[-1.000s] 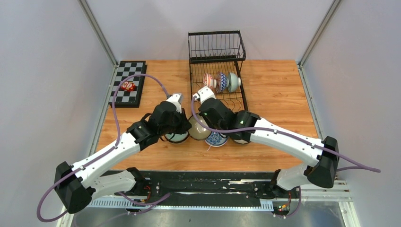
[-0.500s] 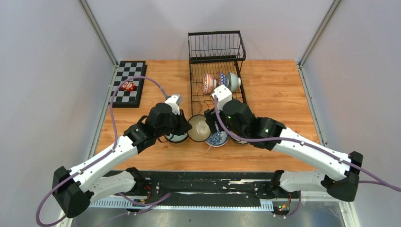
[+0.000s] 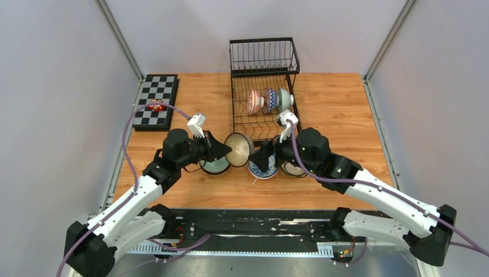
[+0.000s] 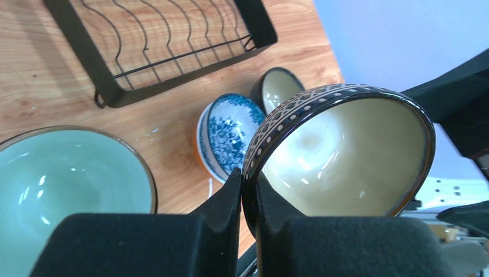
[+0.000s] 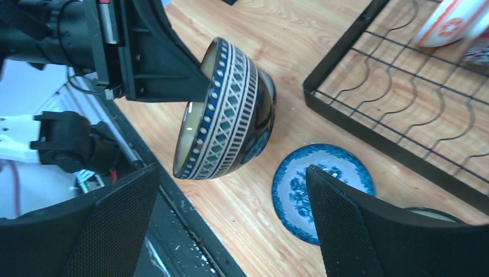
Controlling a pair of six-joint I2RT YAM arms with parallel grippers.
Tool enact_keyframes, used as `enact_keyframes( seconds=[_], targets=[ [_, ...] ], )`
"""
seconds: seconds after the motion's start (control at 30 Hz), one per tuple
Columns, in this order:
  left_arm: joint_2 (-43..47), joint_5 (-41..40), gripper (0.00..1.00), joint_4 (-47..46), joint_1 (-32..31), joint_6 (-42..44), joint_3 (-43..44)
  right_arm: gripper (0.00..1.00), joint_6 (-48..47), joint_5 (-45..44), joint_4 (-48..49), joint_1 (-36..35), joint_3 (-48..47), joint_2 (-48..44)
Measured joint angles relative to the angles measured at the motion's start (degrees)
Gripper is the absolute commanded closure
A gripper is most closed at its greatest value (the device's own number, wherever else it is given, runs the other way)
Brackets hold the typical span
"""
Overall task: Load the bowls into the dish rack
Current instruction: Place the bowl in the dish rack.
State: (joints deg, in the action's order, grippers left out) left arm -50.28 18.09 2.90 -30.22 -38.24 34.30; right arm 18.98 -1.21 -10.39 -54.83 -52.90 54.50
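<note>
Left jaws: pinched narrow on the rim of the cream dark-rimmed bowl (image 4: pixel 346 156), one finger inside, one outside. The bowl is held tipped on its side, clear of the bench (image 3: pixel 340 109). Right jaws: wide apart, facing that bowl's patterned outside, not touching it. On the bench below: pale green bowl (image 3: pixel 214 167), blue-patterned bowl (image 3: pixel 262 170), second dark-rimmed bowl (image 4: pixel 279 86), all just outside the near end of the dish rack (image 3: pixel 233 107). Three bowls (image 3: pixel 270 99) stand on edge in the rack's slots.

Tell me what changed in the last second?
The left end effector lifted the cream bowl and tipped it sideways. The right end effector swung rightward and opened. The three bowls in the dish rack, the green bowl and the blue bowl stayed put.
</note>
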Motion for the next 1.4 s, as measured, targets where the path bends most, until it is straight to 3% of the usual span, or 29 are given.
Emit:
enact_keyframes(
  seconds=[0.27, 0.63, 1.4],
  targets=[
    [1.9, 7.5, 1.00, -13.2, 3.5, -6.8, -5.7, 0.02, 5.6, 10.2, 10.5, 2.3, 4.9, -1.3],
    [3.2, 11.6, 1.00, -26.3, 3.9, -13.7, -9.9, 0.03, 11.8, 13.5, 19.5, 2.3, 7.1, -1.4],
    [6.9, 10.6, 1.00, -26.5, 3.9, -12.7, -9.9, 0.09, 16.5, 17.0, 25.2, 2.4, 7.6, -1.6]
  ],
)
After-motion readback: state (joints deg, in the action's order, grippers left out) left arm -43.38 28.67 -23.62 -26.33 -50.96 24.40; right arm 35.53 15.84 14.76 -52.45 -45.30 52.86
